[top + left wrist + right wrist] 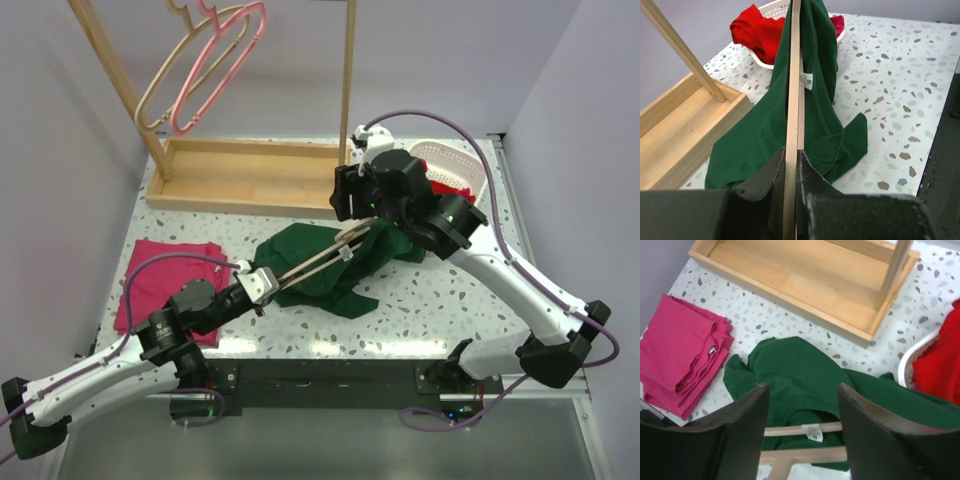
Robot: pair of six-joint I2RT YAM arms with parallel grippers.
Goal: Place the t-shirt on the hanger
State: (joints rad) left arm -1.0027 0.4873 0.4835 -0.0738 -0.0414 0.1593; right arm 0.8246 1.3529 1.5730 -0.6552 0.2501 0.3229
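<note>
My left gripper (791,160) is shut on the near end of the pale wooden hanger (794,90), which it holds edge-on and pointing away. The hanger's far part sits inside the dark green t-shirt (760,135), with the white neck label (806,80) right beside the wood. From above, the hanger (318,262) slants up-right from the left gripper (262,283) across the bunched t-shirt (300,245) on the table. The right gripper (802,386) hovers open over the t-shirt (790,365) and holds nothing. Below it two hanger bars (790,430) cross the neck opening. In the top view the right gripper (346,205) is above the shirt's far edge.
A folded magenta garment (165,280) lies at the left. The wooden rack's base tray (250,175) runs along the back, its rail carrying a pink and a beige hanger (215,70). A white basket (455,160) with a red garment (757,30) stands at the back right.
</note>
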